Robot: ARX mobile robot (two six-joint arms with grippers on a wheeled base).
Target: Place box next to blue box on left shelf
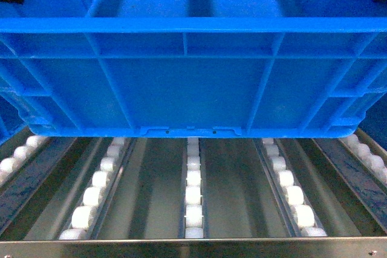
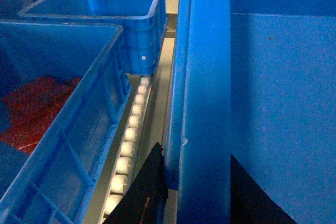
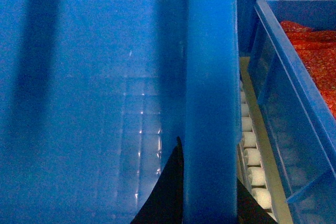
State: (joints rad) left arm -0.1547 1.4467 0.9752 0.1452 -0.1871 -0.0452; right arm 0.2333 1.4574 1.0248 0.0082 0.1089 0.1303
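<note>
The box (image 1: 187,89), a large bright blue ribbed crate, fills the upper head view, its base edge over the roller rails of the left shelf (image 1: 193,243). I cannot tell whether it rests on the rollers. My left gripper (image 2: 195,153) is shut on the box's left wall (image 2: 205,77), one black finger (image 2: 144,192) outside and one inside. My right gripper (image 3: 208,174) is shut on the right wall (image 3: 210,77) the same way. A blue box (image 2: 58,108) holding red material stands on the shelf just left of the box.
A second, empty blue box (image 2: 126,14) stands behind the left neighbour. On the right another blue box (image 3: 299,87) with red-orange contents stands close beside the held box. White roller rails (image 2: 128,145) (image 3: 252,156) show in the narrow gaps on both sides. The shelf's steel front lip runs along the bottom of the head view.
</note>
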